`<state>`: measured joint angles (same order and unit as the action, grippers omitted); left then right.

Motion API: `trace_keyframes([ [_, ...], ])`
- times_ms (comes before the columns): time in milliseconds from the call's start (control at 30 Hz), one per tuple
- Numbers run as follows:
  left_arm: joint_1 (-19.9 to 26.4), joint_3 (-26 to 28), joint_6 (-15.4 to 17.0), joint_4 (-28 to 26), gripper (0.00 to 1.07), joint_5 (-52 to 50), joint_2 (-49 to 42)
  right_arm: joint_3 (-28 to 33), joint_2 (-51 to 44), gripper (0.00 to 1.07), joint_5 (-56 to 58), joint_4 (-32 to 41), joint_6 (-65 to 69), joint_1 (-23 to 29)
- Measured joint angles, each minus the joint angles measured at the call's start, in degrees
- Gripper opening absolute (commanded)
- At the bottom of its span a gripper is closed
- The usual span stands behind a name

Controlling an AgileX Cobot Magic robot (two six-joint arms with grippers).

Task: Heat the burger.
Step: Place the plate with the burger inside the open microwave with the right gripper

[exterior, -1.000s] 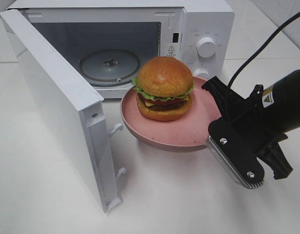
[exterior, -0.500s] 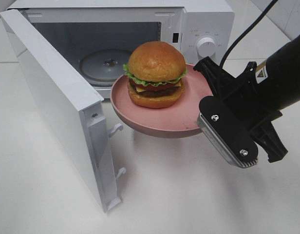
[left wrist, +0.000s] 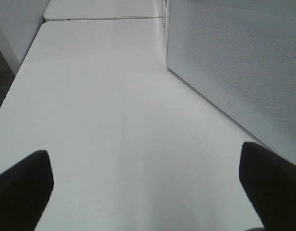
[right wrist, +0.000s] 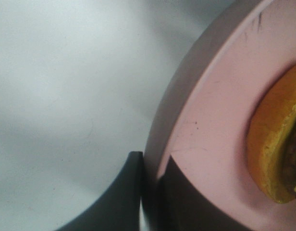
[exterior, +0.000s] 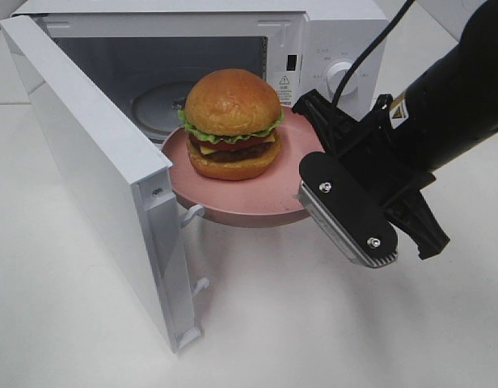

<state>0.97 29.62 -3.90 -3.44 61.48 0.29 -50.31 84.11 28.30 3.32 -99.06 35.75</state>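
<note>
Pinches plate (exterior: 233, 202) rim in right gripper (right wrist: 152, 166). Carries burger (exterior: 233, 121) closer than a second ago, now at microwave (exterior: 346, 32) mouth. Leaves left gripper (left wrist: 148, 180) spread, idle; needs only insertion onto turntable (exterior: 154, 101).

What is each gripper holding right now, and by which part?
The right gripper pinches the pink plate by its rim, with the burger sitting on it. The left gripper is open and holds nothing.
</note>
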Motion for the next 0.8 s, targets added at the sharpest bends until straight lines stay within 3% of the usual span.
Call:
trace_keyframes([
  [800,0.00,0.00,0.00,0.00,0.98,0.00,0.00,-13.35,12.61,0.00,1.60,0.23,1.03,0.29],
])
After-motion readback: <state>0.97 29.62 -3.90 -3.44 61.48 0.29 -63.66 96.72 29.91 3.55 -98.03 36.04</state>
